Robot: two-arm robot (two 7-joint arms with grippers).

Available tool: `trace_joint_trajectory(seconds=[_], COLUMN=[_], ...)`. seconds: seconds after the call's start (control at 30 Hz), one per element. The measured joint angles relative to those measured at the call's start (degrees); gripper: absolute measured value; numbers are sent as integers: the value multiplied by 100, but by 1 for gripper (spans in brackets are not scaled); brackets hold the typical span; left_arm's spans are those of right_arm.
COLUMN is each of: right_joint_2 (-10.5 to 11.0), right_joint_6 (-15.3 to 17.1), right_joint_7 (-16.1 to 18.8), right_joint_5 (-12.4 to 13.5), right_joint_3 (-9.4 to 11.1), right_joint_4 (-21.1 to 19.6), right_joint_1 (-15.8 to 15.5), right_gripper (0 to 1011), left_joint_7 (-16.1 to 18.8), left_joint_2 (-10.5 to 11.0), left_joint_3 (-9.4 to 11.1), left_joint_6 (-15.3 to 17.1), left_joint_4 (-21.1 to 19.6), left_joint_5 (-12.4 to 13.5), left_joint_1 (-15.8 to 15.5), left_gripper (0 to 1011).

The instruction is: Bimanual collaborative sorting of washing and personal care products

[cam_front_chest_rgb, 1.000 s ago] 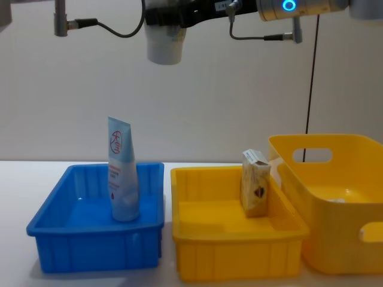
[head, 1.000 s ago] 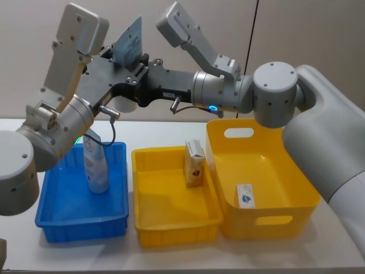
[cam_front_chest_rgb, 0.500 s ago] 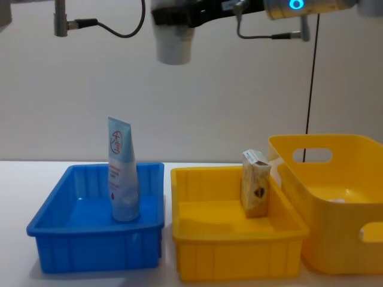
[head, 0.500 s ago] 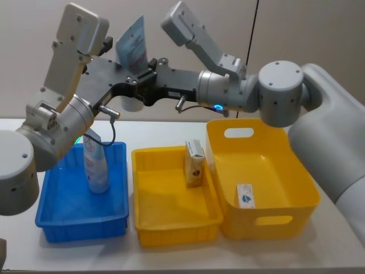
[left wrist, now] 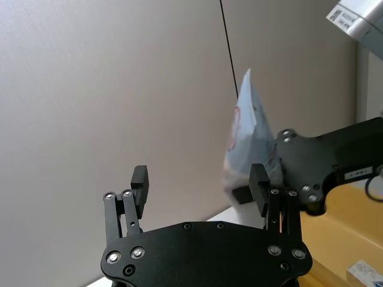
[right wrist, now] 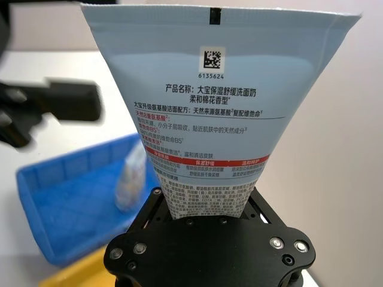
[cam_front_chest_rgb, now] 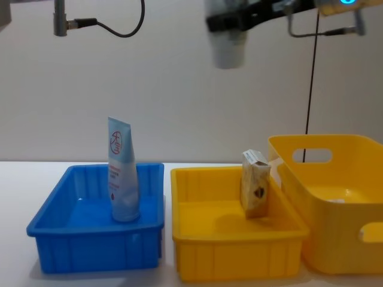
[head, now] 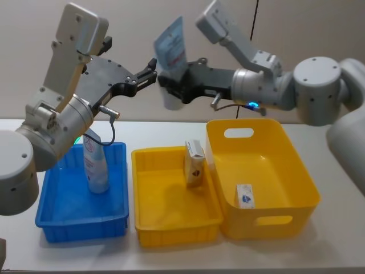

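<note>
- Pale-blue squeeze tube (head: 171, 50) now sits clamped between the jaws of the right gripper (head: 174, 87), crimped end up and white cap hanging below them; the right wrist view shows the printed tube body rising straight out of the closed jaws.
- Compared with a second ago, the tube and the right gripper have travelled away from the left gripper (head: 149, 69), towards the robot's right. Earlier the tube stood right between the two grippers; now it is clear of the left one's fingertips.
- Left gripper's jaws stand wide with nothing between them, as its wrist view shows, the tube (left wrist: 246, 139) hanging just beyond one finger (left wrist: 259, 190).
- Judged from this, the hand-over is finished: the right arm alone carries the tube, and the left arm is free for another item.
- Below the held tube, well apart from the jaws, lies the yellow tray (head: 171, 228) with a tan box (head: 194, 162) standing in it; a second tube (head: 94, 165) stands in the blue tray (head: 80, 222); a small flat pack (head: 246, 196) lies in the yellow basket (head: 268, 220).
- Next comes choosing a container; the like tube is in the blue tray, but the carry is heading away from it, towards the yellow basket.
</note>
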Motion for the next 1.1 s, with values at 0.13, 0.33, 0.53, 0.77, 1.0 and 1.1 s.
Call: trace_joint_trajectory(seconds=[0.13,0.33,0.53,0.77,1.0,1.1], right_joint_2=[258,522,691,768,751,701], right_joint_6=[363,884,1372,1817,2166,2284], right_joint_7=[-99,-125,-17,226,563,736], right_joint_5=[-45,-101,-142,-186,-260,-304], right_joint_3=[26,17,-74,-237,-473,-606], right_joint_4=[-203,-278,-138,221,772,1093], right_joint_1=[-23,59,253,543,898,1081], right_gripper=[222,218,217,218,217,217], left_joint_7=[0,1,0,1,1,1], left_joint_2=[0,1,0,0,1,1], left_joint_3=[0,0,0,0,0,0], left_joint_6=[-2,-4,-6,-9,-9,-9], left_joint_4=[0,0,0,0,0,0], left_joint_5=[0,0,0,0,0,0], left_joint_1=[0,0,0,0,0,0], left_gripper=[1001,1001,1001,1001,1001,1001])
